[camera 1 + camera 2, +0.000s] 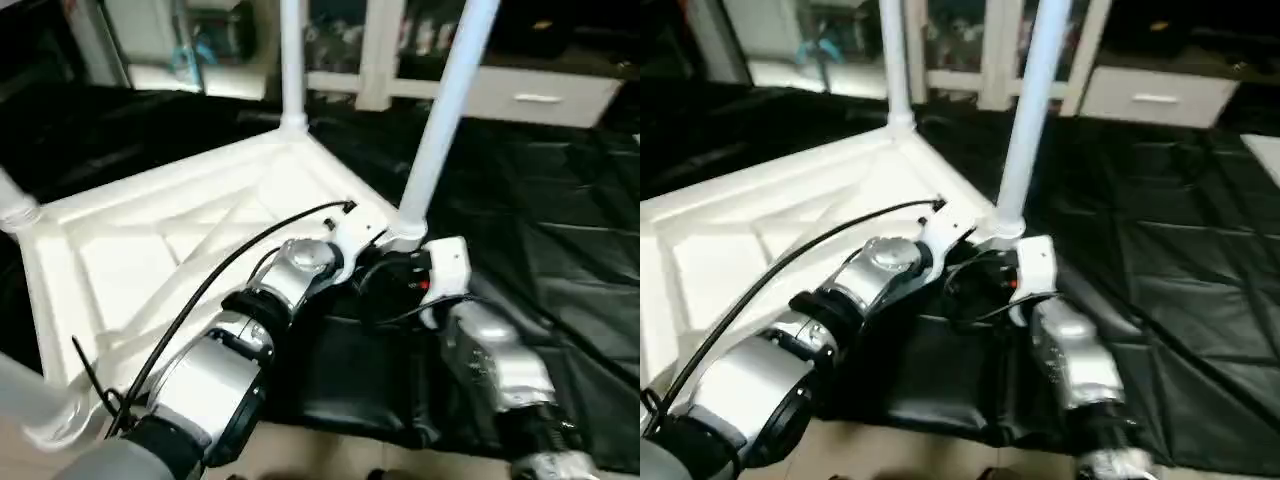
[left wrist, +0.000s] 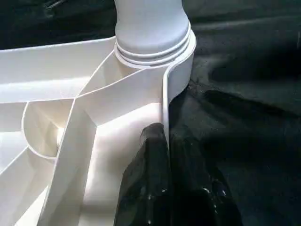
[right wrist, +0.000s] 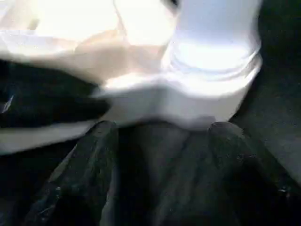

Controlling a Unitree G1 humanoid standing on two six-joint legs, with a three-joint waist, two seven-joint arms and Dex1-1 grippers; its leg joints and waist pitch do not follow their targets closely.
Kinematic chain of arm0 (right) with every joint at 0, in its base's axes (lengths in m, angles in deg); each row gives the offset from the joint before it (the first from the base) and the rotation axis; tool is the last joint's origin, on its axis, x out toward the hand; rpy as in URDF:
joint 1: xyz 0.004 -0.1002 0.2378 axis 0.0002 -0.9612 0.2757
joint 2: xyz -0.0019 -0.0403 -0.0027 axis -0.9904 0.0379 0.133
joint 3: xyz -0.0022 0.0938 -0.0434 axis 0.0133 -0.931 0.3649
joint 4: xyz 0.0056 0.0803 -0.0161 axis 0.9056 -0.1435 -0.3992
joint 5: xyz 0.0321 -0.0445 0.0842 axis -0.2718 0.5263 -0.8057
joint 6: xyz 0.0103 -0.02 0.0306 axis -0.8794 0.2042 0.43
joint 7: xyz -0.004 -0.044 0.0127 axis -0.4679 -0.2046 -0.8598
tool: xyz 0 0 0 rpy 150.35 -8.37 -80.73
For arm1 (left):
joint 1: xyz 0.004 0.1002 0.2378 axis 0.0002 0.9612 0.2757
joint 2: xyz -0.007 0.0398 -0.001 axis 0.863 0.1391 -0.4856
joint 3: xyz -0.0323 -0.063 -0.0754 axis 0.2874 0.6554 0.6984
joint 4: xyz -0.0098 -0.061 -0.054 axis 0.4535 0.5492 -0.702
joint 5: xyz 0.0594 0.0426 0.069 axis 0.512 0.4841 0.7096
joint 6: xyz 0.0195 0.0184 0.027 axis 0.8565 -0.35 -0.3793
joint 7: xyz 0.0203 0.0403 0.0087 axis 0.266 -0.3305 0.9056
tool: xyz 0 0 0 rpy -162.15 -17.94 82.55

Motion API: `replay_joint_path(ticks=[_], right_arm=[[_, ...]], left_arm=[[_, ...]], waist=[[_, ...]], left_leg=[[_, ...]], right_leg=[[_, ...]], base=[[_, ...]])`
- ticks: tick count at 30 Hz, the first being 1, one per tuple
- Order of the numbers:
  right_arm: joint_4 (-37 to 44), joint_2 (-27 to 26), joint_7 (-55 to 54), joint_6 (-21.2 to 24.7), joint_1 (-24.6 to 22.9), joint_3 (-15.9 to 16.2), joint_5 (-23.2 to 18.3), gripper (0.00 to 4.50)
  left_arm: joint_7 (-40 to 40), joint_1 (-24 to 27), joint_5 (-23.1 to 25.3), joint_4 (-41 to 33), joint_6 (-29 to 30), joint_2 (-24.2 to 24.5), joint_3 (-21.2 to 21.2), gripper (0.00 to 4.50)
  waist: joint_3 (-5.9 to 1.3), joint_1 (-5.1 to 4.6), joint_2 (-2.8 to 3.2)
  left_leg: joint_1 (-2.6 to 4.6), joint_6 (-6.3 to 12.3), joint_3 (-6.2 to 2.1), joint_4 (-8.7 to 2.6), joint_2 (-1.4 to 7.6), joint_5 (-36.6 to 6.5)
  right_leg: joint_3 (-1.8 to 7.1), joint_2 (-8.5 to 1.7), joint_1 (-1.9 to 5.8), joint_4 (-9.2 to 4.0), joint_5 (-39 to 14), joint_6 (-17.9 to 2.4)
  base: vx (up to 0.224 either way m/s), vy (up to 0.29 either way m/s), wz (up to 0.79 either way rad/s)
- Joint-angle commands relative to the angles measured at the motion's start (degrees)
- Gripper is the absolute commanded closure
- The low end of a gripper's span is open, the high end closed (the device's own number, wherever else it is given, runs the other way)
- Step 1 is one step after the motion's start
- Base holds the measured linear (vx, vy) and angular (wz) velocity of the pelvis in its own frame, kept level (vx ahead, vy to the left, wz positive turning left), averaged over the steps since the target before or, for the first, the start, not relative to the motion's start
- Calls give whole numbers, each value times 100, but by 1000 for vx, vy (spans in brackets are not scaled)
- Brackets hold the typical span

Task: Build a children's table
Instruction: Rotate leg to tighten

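The children's table lies upside down on a black mat, its white ribbed tabletop (image 1: 150, 260) facing up. White legs stand upright in the corner sockets: one at the far corner (image 1: 292, 60) and one at the near right corner (image 1: 440, 120). My left gripper (image 2: 164, 136) is shut on the tabletop's thin rim wall just below that right corner socket (image 2: 181, 70). From the mat side, my right gripper (image 3: 160, 136) is open. Its fingers (image 3: 96, 146) stand apart just short of the same socket (image 3: 211, 89), with nothing between them.
A white cabinet (image 1: 540, 95) with glass doors stands along the back. The black mat (image 1: 560, 200) spreads to the right of the table. A black cable (image 1: 200, 290) runs along my left forearm. Two more leg bases show at the left edge (image 1: 15, 205).
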Motion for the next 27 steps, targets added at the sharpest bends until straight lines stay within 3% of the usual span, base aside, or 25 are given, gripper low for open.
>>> replay_joint_path(ticks=[1,3,7,14,15,16,17,18,20,23,24,25,26,27], right_arm=[[364,97,51,82,-244,-89,86,89],[660,171,151,163,-469,-153,42,89],[1195,329,246,252,-903,-154,-41,89],[1685,402,235,356,-1341,-164,-108,89],[1754,392,243,368,-1399,-131,-80,87],[1765,385,234,370,-1414,-114,-62,86],[1767,385,233,370,-1415,-113,-60,86],[1765,370,202,373,-1419,-61,-27,86],[1757,362,190,372,-1408,-23,-21,86],[1767,360,256,339,-1379,50,-34,86],[1786,366,288,346,-1371,56,-48,86],[1787,367,293,346,-1370,56,-51,86],[1805,373,351,364,-1352,58,-86,86],[1810,389,393,369,-1345,69,-94,86]], left_arm=[[265,-130,-16,-136,-707,-124,0,450],[463,-122,-4,-124,-922,-222,-54,450],[584,-130,60,-107,-1244,-414,-172,450],[162,-226,-41,-32,-1774,-657,66,450],[133,-263,-164,-29,-1818,-659,196,422],[157,-279,-222,-45,-1799,-648,245,406],[159,-280,-227,-47,-1797,-647,250,406],[329,-297,-358,-99,-1670,-606,367,391],[390,-298,-393,-127,-1587,-568,417,381],[466,-281,-348,-161,-1314,-410,410,356],[651,-249,-352,-212,-1104,-323,390,338],[678,-242,-350,-222,-1083,-310,385,329],[1107,-134,-406,-379,-747,-134,364,329],[1315,-53,-466,-510,-585,-27,376,315]], waist=[[-432,38,-57],[-413,95,-80],[-402,205,-52],[-401,195,-79],[-403,179,-100],[-402,183,-87],[-402,182,-114],[-417,207,-94],[-400,194,-112],[-393,181,-136],[-399,189,-187],[-401,187,-175],[-391,208,-233],[-384,200,-211]], left_leg=[[107,1272,-52,-290,157,107],[138,1151,-38,-315,171,-206],[171,917,-27,-344,191,-536],[104,870,-21,-359,159,-739],[85,892,-24,-359,153,-732],[89,902,-20,-357,150,-742],[81,909,-19,-353,146,-741],[89,921,-29,-357,155,-714],[94,899,-22,-363,171,-728],[89,882,-23,-365,170,-726],[76,904,-19,-358,156,-635],[79,917,-19,-356,159,-605],[67,931,-18,-359,164,-571],[56,931,-22,-359,162,-543]], right_leg=[[160,-195,417,-199,132,-1679],[169,-190,408,-264,-283,-1567],[184,-187,376,-293,-631,-1439],[160,-204,390,-340,-1001,-1116],[153,-207,391,-341,-1061,-1066],[151,-210,378,-356,-1158,-1024],[149,-211,379,-354,-1184,-1015],[142,-225,379,-351,-1171,-1073],[133,-204,344,-334,-1093,-1124],[139,-207,353,-324,-1033,-1095],[142,-210,369,-306,-977,-1080],[148,-213,365,-301,-958,-1087],[149,-237,379,-293,-1019,-1094],[150,-233,376,-294,-1073,-1086]], base=[[0,0,0],[0,0,0],[0,0,0],[0,0,0],[0,0,0],[0,0,0],[0,0,0],[0,0,0],[0,0,0],[0,0,0],[0,0,0],[0,0,0],[0,0,0],[0,0,0]])
